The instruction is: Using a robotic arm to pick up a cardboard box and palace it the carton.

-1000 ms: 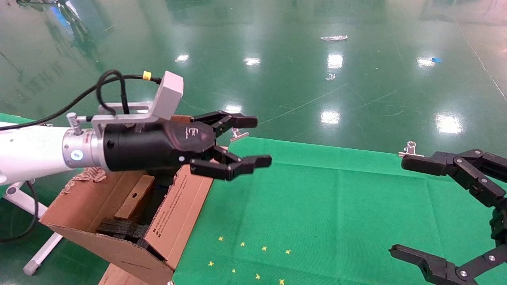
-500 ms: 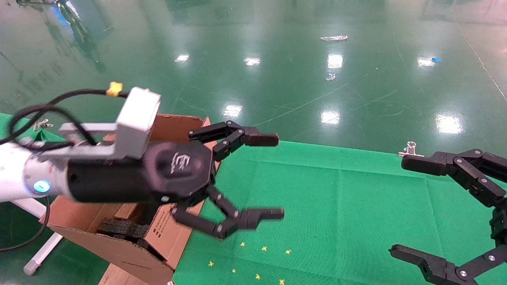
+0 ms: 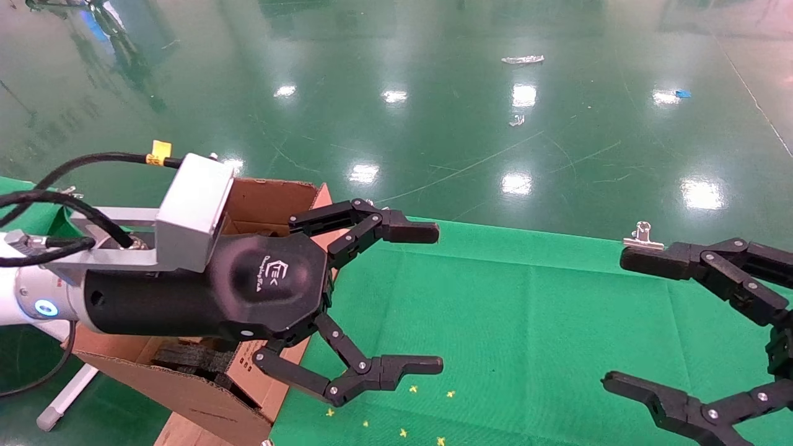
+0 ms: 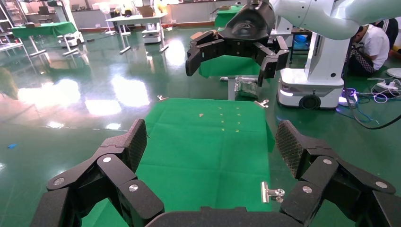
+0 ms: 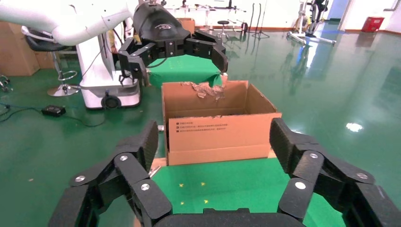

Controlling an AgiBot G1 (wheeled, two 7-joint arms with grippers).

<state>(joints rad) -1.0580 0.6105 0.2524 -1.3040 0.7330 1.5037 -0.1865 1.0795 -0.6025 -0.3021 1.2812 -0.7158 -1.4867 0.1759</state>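
Carton point(image 3: 186, 384) interior mostly hidden behind robotic arm point(image 3: 186, 291) — cardboard box visible.

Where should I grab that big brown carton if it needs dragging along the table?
Pinch the top edge of the printed flap of the carton, coming down from above on the green cloth side. It is a thin, straight, standing sheet, easy to straddle; the far flap is torn and ragged, probably a weak hold.

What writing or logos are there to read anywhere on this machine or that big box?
Left gripper, black wrist: a white logo with a line of script under it, too small to read.
Carton, front flap: lines of black print, too small to read.
Right gripper: no writing visible.
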